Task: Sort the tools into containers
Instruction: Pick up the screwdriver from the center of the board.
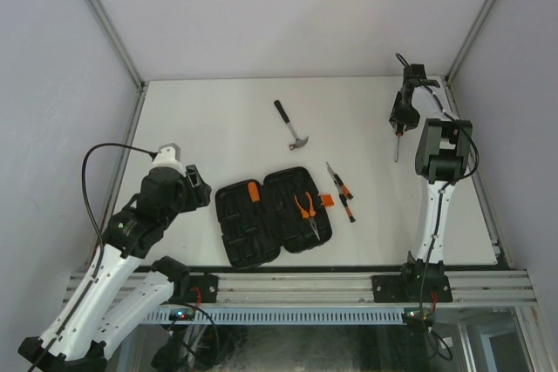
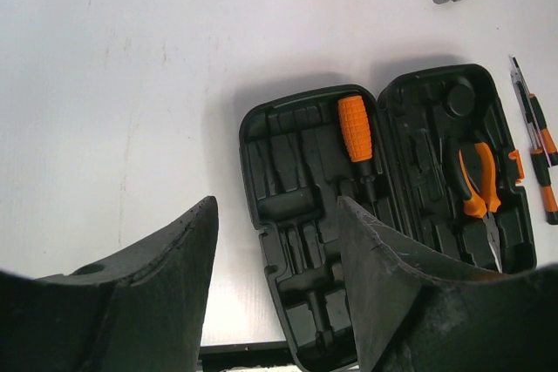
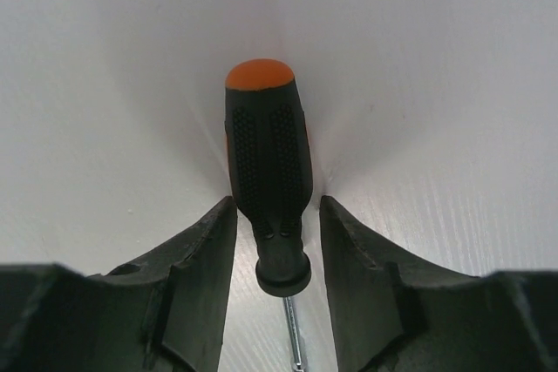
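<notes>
Right gripper (image 3: 277, 211) part-open, jaws straddling black screwdriver (image 3: 266, 163) handle at far right of bench (image 1: 218, 119), not clamped. Left gripper (image 2: 277, 206) wide, empty, beside open case (image 2: 296, 215); pliers (image 2: 475, 180) inside.

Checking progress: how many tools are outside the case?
4: claw hammer beyond the case, two slim screwdrivers right of it, black-handled screwdriver between the fingers of the right gripper.

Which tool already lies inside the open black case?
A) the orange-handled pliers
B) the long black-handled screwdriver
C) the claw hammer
A: the orange-handled pliers rest in a moulded slot of the case, while the hammer and the long screwdriver are outside it.
</notes>
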Robot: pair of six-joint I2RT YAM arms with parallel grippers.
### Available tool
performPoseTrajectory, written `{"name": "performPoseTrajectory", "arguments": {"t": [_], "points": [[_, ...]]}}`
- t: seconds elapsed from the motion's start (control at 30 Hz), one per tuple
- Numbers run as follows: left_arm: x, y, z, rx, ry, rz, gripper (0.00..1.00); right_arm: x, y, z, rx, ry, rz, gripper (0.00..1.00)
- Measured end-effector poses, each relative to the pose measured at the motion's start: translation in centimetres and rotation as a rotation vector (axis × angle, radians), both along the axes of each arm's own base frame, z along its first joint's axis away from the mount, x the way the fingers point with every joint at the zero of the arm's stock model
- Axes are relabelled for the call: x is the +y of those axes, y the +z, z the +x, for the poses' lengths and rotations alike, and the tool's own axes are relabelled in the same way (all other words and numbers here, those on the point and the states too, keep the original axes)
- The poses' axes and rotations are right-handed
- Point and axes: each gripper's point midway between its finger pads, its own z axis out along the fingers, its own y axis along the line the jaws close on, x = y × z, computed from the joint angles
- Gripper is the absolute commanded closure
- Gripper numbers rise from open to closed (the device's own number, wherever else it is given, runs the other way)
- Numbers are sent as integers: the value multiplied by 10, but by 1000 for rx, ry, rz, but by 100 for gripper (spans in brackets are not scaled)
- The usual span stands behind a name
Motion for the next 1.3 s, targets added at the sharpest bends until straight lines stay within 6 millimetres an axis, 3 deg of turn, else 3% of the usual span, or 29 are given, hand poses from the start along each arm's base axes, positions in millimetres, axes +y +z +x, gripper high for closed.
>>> {"name": "performPoseTrajectory", "arguments": {"t": [0.2, 0.63, 0.77, 0.87, 1.07, 1.3], "points": [[0, 0, 0, 0, 0, 0, 39, -1, -2, -1, 9, 5, 2, 65], [0, 1, 0, -2, 0, -1, 39, 1, -2, -8, -17, 12, 7, 99], [0, 2, -1, -9, 0, -4, 39, 1, 5, -19, -29, 8, 4, 100], [0, 2, -1, -9, -1, -4, 39, 2, 25, -19, -81, 9, 8, 100], [0, 2, -1, -10, -1, -5, 39, 12, 85, -21, -267, 13, 44, 100], [0, 5, -2, -22, -1, -11, 39, 38, 146, -38, -465, 41, 114, 100]]}}
